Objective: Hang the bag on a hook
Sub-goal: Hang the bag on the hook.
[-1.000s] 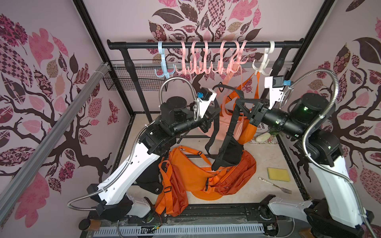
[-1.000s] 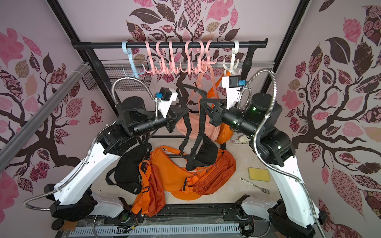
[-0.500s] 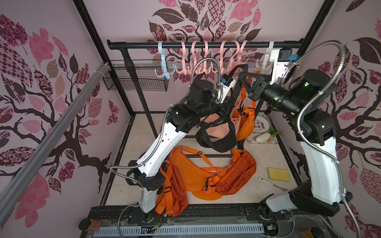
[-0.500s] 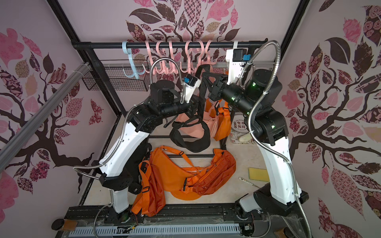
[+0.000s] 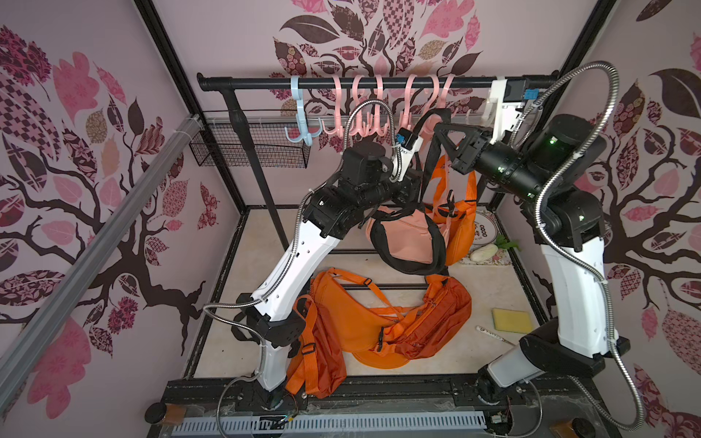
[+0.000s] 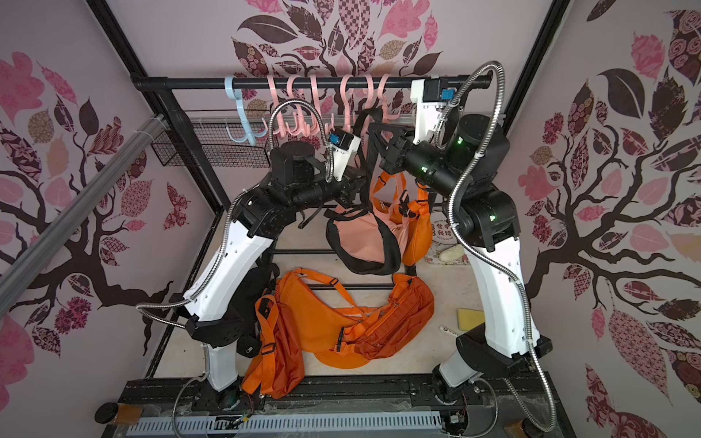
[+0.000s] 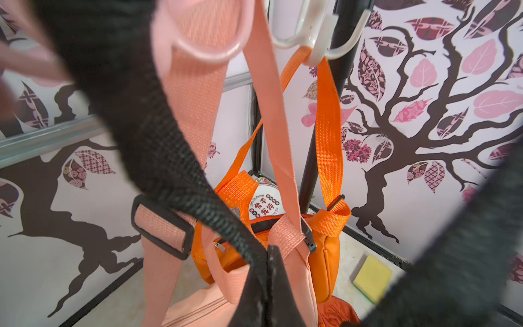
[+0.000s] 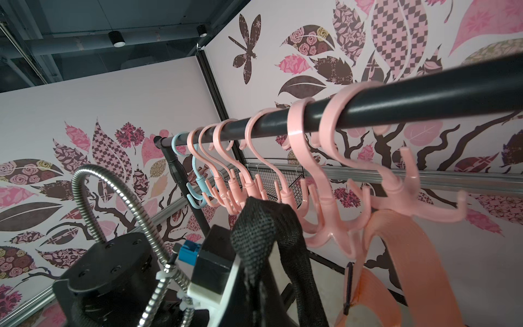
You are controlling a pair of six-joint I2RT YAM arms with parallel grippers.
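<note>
Right gripper (image 5: 440, 129) and left gripper (image 5: 415, 189) both clamp the black bag's (image 5: 411, 267) strap (image 8: 263, 226) — right holds the loop high beside a pink hook (image 8: 331, 226), left tensions it below, evidently for hooking.

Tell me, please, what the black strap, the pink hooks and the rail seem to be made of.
Black strap: woven webbing, probably nylon or polyester, matte; coarse weave shows.
Pink hooks: moulded plastic, smooth and slightly glossy, with soft highlights.
Rail: likely coated metal tube, satin black, even sheen; unsure.

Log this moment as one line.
left tool: shut on black strap | right tool: shut on black strap | black bag: aloft under pink hooks | hooked: unclear
</note>
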